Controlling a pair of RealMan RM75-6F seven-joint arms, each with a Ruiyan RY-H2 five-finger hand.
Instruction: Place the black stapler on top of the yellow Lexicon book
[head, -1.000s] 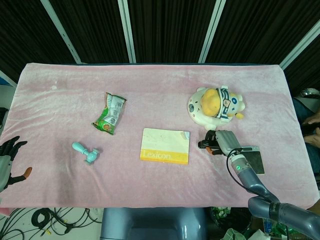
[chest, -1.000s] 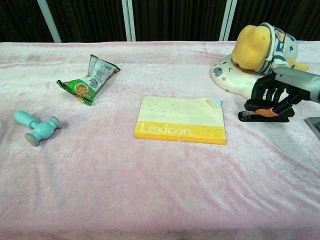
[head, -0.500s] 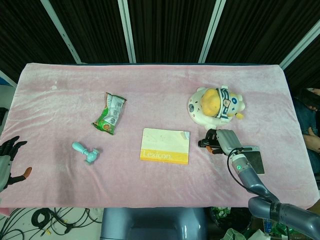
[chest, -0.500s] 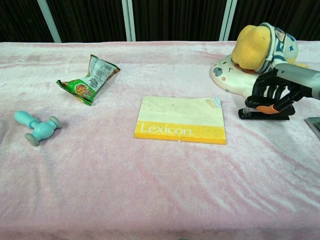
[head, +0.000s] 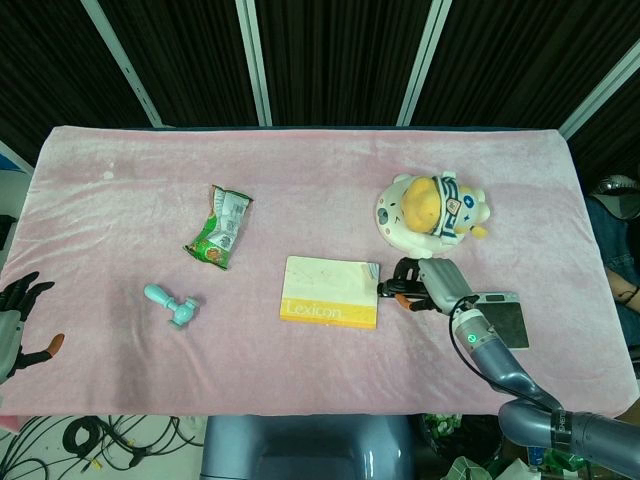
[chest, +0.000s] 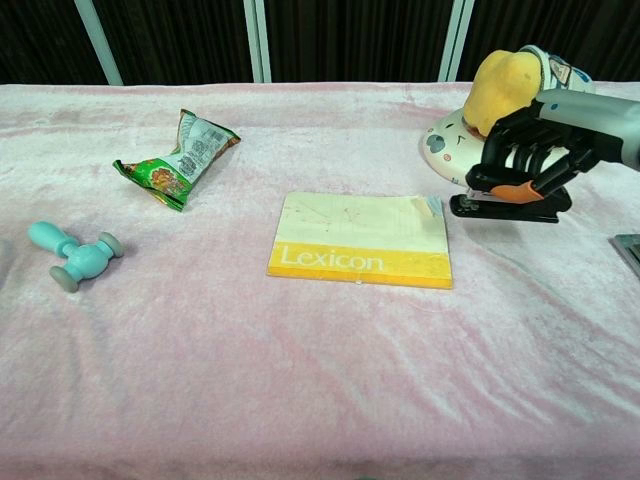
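The black stapler (chest: 500, 207) hangs just above the pink cloth, right of the book, held by my right hand (chest: 530, 160) whose fingers curl over its top. In the head view the stapler (head: 392, 291) and the right hand (head: 425, 282) sit close to the book's right edge. The yellow Lexicon book (chest: 360, 238) (head: 331, 291) lies flat at the table's centre with nothing on it. My left hand (head: 18, 325) hovers over the table's left end, fingers apart and holding nothing.
A plush toy (chest: 510, 110) (head: 432, 211) lies right behind the right hand. A green snack bag (chest: 178, 158) and a teal toy (chest: 75, 252) lie on the left. A dark flat device (head: 505, 320) sits at the front right.
My right hand has lifted the stapler off the cloth and carried it left, toward the book's right edge. The left hand has not moved.
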